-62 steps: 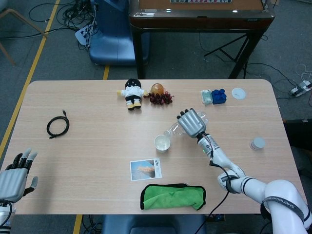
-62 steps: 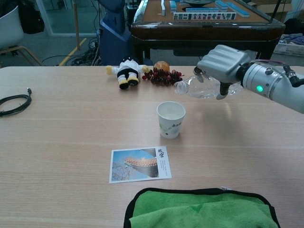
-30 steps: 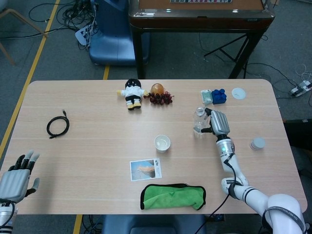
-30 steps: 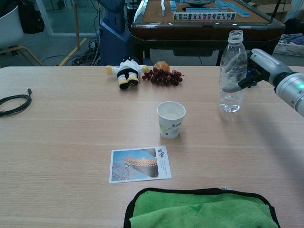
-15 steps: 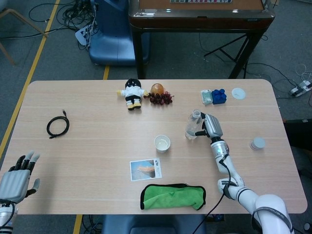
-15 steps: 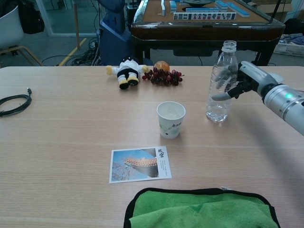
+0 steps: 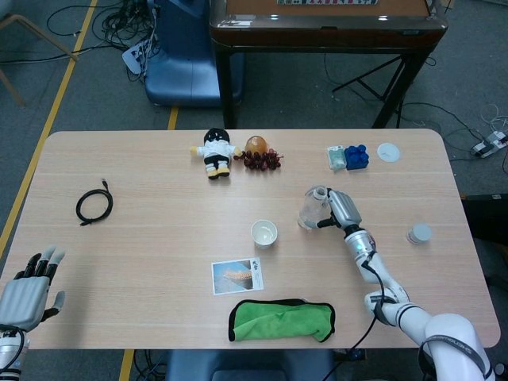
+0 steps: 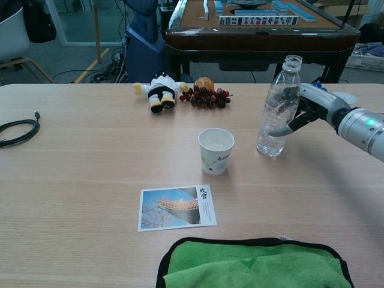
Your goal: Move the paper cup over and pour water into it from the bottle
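Bottle [image 8: 277, 108] stands on the counter [image 8: 84, 180], tilted a little with its open neck leaning toward the right, and the right hand [image 8: 312, 108] is letting go of it at the side, fingers [image 8: 283, 129] opened round the lower body. In the head view the same hand [image 7: 340, 208] shows with the bottle [image 7: 312, 209] just left of it. A little water sits in the bottom of the bottle. The cup [image 8: 216, 150] stands upright near the bottle, to its left, apart from it, mouth open upward; in the head view the cup [image 7: 264, 233] lies near the counter's middle. The left hand [image 7: 25, 290] hangs at the near left corner of the counter, released, fingers spread and holding nothing. A postcard [image 8: 176, 207] lies flat in front of the cup, and a green cloth [image 8: 252, 264] lies at the near edge. A doll [image 8: 157, 87], an orange [image 8: 204, 83] and grapes [image 8: 207, 96] sit in a row at the far side. A black cable [image 7: 94, 205] lies coiled on the left. Blue blocks [image 7: 355, 156] and a white lid [image 7: 388, 152] lie at the far right, and a bottle cap [image 7: 419, 233] sits near the right edge
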`<state>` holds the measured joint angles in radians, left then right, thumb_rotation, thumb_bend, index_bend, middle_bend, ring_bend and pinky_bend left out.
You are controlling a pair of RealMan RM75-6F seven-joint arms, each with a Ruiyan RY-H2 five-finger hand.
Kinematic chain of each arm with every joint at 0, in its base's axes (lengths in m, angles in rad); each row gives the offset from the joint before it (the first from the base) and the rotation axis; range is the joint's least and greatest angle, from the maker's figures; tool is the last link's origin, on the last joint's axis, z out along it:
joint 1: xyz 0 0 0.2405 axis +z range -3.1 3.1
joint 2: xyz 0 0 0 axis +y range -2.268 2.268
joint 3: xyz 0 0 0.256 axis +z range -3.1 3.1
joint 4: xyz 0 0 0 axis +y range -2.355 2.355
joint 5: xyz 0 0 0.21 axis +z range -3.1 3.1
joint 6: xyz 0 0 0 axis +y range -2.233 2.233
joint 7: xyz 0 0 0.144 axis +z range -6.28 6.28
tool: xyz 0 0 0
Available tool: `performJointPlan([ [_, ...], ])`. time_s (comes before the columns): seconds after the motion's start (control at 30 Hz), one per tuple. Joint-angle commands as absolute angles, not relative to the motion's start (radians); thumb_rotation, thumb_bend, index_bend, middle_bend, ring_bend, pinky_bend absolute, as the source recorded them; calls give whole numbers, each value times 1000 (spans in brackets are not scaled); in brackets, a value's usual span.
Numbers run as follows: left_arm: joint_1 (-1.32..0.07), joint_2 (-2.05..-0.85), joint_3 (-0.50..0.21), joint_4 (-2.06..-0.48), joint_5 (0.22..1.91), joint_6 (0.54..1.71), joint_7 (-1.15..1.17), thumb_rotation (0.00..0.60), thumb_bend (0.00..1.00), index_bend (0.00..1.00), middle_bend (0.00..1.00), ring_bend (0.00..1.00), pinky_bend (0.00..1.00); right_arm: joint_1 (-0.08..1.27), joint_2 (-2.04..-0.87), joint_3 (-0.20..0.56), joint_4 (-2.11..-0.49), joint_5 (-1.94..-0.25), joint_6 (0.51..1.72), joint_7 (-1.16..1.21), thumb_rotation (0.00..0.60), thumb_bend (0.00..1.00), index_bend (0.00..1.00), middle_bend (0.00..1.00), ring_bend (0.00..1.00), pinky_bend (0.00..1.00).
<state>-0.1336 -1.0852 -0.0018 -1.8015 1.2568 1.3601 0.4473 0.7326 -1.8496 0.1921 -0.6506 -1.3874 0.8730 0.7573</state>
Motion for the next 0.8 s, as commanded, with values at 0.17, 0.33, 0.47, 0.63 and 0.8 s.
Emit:
performJointPlan([
  [0.17,-134,-1087,-1,-1799,1257,1360,451,600,394,98,26,47,270,701,-1748,177,-777,-1391,897,656,600,0,217,180,185,325],
  [0.33,-135,-1089,-1,-1796,1254,1360,454,600,395,98,26,47,270,662,-1655,180,-905,-1375,931,576,600,0,206,172,178,322],
  [0.47,-134,-1089,-4,-1796,1253,1363,452,600,394,98,26,47,270,610,-1550,166,-1050,-1346,952,450,600,0,206,172,178,322],
  [0.63,-135,-1094,-3,-1787,1269,1367,442,600,394,106,26,48,270,555,-1431,147,-1222,-1310,974,315,600,0,206,177,178,322],
  [0.8,-133,-1111,-5,-1757,1311,1386,405,600,394,121,26,52,270,465,-1304,112,-1403,-1312,1087,176,600,0,206,177,178,321],
])
